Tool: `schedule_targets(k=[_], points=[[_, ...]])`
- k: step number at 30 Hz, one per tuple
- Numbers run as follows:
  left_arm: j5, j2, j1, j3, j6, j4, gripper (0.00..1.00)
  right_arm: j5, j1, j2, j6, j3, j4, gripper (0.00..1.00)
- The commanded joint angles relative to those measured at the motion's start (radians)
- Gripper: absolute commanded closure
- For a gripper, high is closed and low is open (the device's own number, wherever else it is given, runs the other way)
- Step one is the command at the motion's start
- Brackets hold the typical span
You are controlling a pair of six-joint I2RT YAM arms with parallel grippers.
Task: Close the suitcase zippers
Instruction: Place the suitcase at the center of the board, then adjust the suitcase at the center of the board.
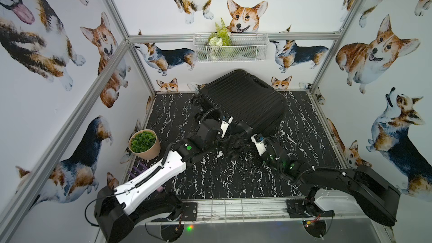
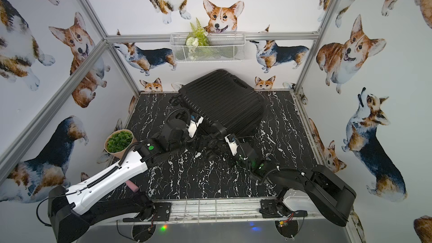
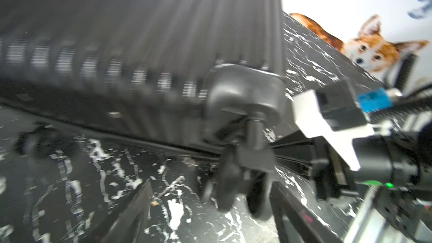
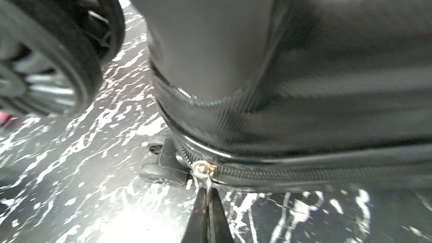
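The black ribbed suitcase [image 1: 243, 99] [image 2: 222, 100] lies flat at the back of the table, with both arms meeting at its near corner. In the right wrist view my right gripper [image 4: 207, 198] is shut on the silver pull tab of a zipper slider [image 4: 203, 169]. The slider sits at the rounded corner, and the closed zipper track [image 4: 304, 174] runs away along the rim. In the left wrist view my left gripper [image 3: 210, 218] is open. A caster wheel [image 3: 236, 183] hangs between its spread fingers [image 3: 131, 216] and neither finger touches it. The picture is blurred.
A potted green plant [image 1: 143, 143] stands at the table's left edge, with a pink object [image 2: 133, 187] beside the left arm. A white wire basket [image 1: 230, 46] with a fern hangs on the back wall. The black marble tabletop [image 1: 233, 178] stretches in front of the suitcase.
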State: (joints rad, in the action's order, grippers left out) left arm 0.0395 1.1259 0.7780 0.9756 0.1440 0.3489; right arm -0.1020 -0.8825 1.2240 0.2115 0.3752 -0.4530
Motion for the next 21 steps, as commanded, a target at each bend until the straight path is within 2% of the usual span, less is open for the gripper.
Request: schedule_targets(k=[1,5,7,13,16,21], points=[[0.071,-0.018,-0.089,0.049,-0.026,0.074,0.14,-0.092,0.002,-0.014,0.019,-0.004,0.026,1.00],[0.128,0.006,-0.249,0.120,-0.036,0.130,0.13,-0.117,0.003,-0.031,0.016,-0.006,0.045,1.00],[0.121,0.035,-0.334,0.158,-0.053,0.155,0.12,-0.123,0.005,-0.040,0.014,-0.009,0.050,1.00],[-0.050,0.189,-0.565,0.262,-0.158,0.149,0.10,-0.131,0.011,-0.062,0.021,-0.024,0.053,1.00],[-0.128,0.283,-0.626,0.330,-0.219,0.144,0.09,-0.128,0.014,-0.074,0.023,-0.028,0.063,1.00],[-0.244,0.409,-0.669,0.412,-0.321,0.123,0.07,-0.129,0.016,-0.084,0.023,-0.030,0.074,1.00]])
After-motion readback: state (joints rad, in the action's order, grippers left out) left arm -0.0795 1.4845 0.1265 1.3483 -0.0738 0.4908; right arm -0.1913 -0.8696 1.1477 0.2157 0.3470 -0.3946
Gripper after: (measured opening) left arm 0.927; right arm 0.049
